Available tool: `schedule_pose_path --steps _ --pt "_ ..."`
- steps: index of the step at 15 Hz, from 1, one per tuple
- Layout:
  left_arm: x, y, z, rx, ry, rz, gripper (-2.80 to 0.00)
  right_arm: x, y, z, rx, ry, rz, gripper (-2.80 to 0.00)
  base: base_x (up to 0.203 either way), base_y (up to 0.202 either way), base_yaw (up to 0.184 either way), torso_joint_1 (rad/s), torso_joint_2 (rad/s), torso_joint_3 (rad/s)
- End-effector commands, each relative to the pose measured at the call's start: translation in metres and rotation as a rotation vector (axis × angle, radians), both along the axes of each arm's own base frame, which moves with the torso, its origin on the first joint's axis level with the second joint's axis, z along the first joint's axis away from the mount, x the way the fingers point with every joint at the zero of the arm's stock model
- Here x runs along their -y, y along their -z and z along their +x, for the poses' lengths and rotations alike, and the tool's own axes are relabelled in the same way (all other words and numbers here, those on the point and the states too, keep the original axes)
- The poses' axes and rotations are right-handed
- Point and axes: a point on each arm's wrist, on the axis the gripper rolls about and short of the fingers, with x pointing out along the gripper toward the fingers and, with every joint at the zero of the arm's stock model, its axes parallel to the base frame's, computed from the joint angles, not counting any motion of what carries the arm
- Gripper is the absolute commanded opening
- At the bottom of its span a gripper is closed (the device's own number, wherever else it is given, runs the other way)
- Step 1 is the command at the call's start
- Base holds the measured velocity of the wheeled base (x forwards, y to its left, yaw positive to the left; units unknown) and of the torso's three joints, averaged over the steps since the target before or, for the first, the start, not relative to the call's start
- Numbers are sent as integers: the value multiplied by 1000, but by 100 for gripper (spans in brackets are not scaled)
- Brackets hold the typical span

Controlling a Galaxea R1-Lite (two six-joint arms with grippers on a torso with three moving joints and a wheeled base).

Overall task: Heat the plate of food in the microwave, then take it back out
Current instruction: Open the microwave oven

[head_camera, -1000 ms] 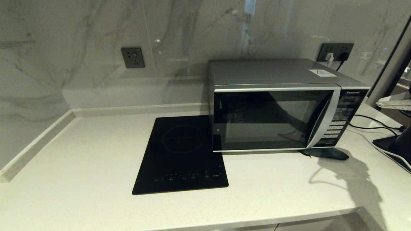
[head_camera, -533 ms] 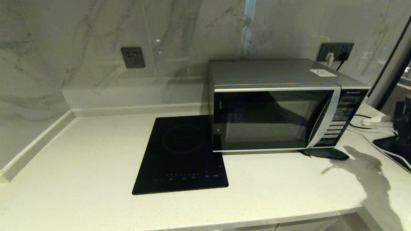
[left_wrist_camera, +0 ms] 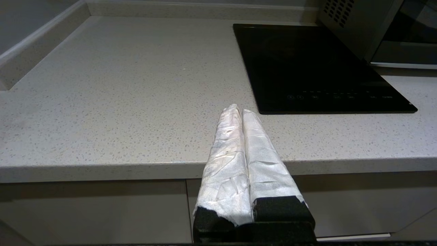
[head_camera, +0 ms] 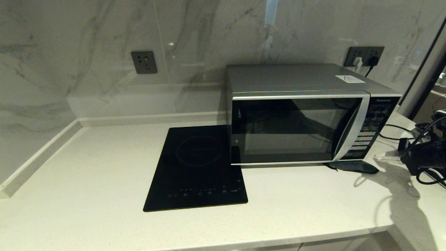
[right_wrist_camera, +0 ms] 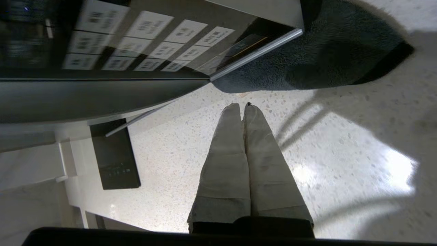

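Head view: boxy silver microwave (head_camera: 306, 115), dark glass door closed, toward counter's back right corner; plate of food unseen. Door likely stiff; take its curved silver handle (head_camera: 352, 130). Right gripper (right_wrist_camera: 243, 106) near front right corner, fingers pressed together, empty. Left gripper (left_wrist_camera: 238, 110) likewise, parked at front edge.

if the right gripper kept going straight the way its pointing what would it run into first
Probably the dark cloth lying under the microwave's front right corner. The right gripper, fingers shut, aims low over the counter toward that corner; the button panel sits just above the line. Depth is hard to judge.
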Motion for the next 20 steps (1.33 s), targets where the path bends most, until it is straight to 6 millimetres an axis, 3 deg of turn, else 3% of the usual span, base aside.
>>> schedule_pose_path --steps 1,7,20 --pt "0 0 0 -1 -1 -1 -280 -2 18 10 -34 -17 24 -280 0 0 0 0 0 0" --pt "0 0 0 -1 -1 -1 -280 -5 32 29 -37 -41 27 -280 0 0 0 0 0 0" --pt "0 0 0 -1 -1 -1 -280 -2 35 58 47 -32 26 -280 0 0 0 0 0 0"
